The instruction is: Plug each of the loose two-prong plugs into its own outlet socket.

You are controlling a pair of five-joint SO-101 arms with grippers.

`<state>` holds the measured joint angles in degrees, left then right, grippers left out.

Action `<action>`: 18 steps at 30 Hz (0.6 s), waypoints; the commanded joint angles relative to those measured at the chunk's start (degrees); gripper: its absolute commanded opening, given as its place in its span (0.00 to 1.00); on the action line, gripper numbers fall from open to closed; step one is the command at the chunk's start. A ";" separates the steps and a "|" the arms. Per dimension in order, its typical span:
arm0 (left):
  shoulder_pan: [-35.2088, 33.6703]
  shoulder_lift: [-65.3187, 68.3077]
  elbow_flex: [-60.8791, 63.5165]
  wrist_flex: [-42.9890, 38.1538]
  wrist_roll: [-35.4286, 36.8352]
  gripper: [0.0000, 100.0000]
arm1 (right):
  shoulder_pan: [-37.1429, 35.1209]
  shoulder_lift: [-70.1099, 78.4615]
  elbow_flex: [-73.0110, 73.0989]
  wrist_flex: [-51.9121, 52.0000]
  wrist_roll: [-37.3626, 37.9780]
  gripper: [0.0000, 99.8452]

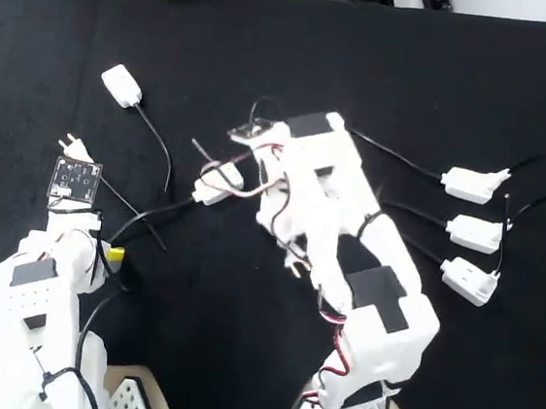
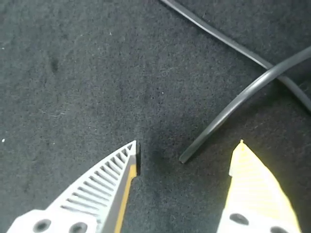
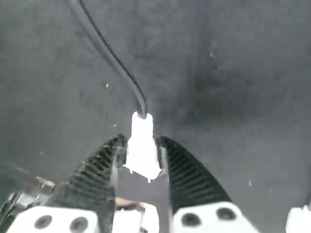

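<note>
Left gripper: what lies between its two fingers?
Left wrist view: the free end of a black cable, on black cloth, lies between the fingers of the open left gripper.

I can read no words, numbers or signs anywhere here. From above, the small dark square board [image 1: 73, 181] bears pale marks too small for me to make out. The white two-prong plug [image 3: 142, 150] pinched in my right claw [image 3: 141, 138] shows bare plastic.
</note>
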<state>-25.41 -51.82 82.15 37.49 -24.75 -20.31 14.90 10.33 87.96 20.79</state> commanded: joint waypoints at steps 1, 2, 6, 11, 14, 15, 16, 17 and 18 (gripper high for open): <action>-0.48 -0.97 -1.45 0.18 -0.26 0.30 | -0.53 -2.86 4.79 -7.30 0.53 0.02; -0.48 -0.97 -1.45 0.18 -0.26 0.30 | -0.53 -2.68 5.93 -8.44 0.53 0.02; -0.48 -0.97 -1.45 0.18 -0.26 0.30 | -0.53 1.01 5.76 -9.23 0.79 0.11; -0.48 -0.97 -1.45 0.18 -0.26 0.30 | -0.44 6.64 -0.66 -7.47 0.79 0.24; -0.48 -0.97 -1.45 0.18 -0.26 0.30 | -0.44 8.66 -6.11 -2.55 0.88 0.24; -0.48 -0.97 -1.45 0.18 -0.26 0.30 | -0.44 8.92 -7.78 -0.62 0.97 0.24; -0.48 -0.97 -1.45 0.18 -0.26 0.30 | -0.35 8.92 -9.27 1.14 1.05 0.24; -0.48 -0.97 -1.45 0.18 -0.26 0.30 | 0.00 8.92 -10.68 2.90 1.76 0.24; -0.48 -0.97 -1.45 0.18 -0.26 0.30 | 0.53 8.92 -12.00 4.48 2.46 0.24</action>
<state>-25.41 -51.82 82.15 37.49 -24.75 -20.04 24.22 3.91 88.31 21.76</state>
